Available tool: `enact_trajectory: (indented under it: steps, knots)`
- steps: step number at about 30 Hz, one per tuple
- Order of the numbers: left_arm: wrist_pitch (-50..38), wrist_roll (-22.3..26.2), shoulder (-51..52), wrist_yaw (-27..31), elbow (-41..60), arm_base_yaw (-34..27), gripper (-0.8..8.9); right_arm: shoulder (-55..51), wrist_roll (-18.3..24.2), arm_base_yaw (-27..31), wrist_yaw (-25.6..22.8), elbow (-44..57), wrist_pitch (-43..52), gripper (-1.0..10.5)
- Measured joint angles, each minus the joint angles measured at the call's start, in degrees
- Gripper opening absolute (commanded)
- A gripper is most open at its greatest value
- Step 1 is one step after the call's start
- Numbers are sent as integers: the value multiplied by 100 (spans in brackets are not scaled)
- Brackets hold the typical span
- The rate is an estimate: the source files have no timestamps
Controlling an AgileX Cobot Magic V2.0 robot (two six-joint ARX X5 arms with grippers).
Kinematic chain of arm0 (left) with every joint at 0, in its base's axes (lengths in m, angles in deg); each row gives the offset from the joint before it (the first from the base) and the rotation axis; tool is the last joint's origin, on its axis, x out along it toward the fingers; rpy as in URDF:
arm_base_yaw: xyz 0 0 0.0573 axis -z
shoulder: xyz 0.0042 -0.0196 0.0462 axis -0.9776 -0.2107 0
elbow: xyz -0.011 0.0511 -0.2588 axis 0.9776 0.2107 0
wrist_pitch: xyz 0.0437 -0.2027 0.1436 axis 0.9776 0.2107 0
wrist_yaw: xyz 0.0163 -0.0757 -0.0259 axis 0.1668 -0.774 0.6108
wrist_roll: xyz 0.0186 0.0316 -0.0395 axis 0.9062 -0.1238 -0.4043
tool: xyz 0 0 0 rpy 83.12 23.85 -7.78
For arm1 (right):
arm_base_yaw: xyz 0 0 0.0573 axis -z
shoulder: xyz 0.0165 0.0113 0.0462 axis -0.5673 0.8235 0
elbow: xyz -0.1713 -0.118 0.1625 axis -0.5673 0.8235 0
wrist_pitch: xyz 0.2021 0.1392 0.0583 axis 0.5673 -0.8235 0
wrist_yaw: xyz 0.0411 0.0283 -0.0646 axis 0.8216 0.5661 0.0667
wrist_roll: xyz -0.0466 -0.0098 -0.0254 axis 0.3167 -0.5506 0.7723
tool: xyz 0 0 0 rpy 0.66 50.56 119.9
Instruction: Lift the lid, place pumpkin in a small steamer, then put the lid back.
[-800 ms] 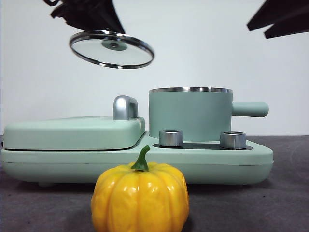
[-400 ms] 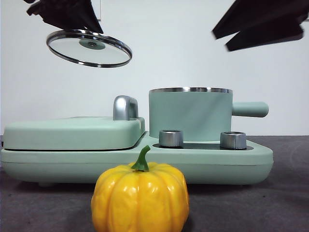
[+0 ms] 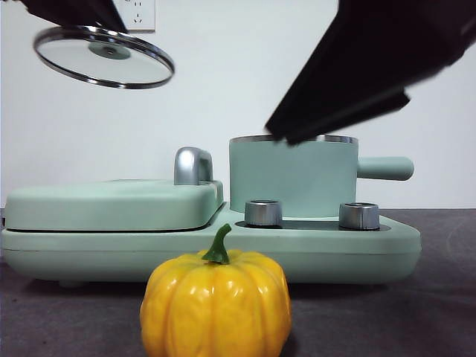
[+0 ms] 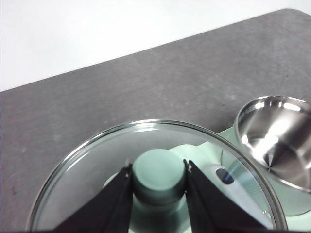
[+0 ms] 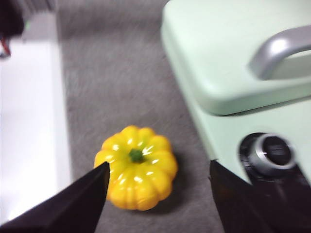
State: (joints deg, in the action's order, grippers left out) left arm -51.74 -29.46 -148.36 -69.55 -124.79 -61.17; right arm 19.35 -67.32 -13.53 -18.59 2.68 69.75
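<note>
A plain white wall (image 3: 245,82) fills the space behind the scene, evenly lit and without strong shadows. High on it, near the upper edge of the front view, sits a white wall socket (image 3: 140,15), cut off by the frame. The desk (image 3: 439,297) has a dark grey, slightly mottled top with a matte, stone-like texture. In the left wrist view its far edge (image 4: 146,53) meets the white wall in a straight line.
</note>
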Motion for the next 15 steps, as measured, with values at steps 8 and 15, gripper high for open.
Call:
enact_trajectory:
  steps: [8,15]
  knots:
    - [142,2,385,7,446,-243,10,590,92,-411,-280,0,48,416]
    - [118,2,387,2,446,-280,10,966,114,-525,-280,0,313,464]
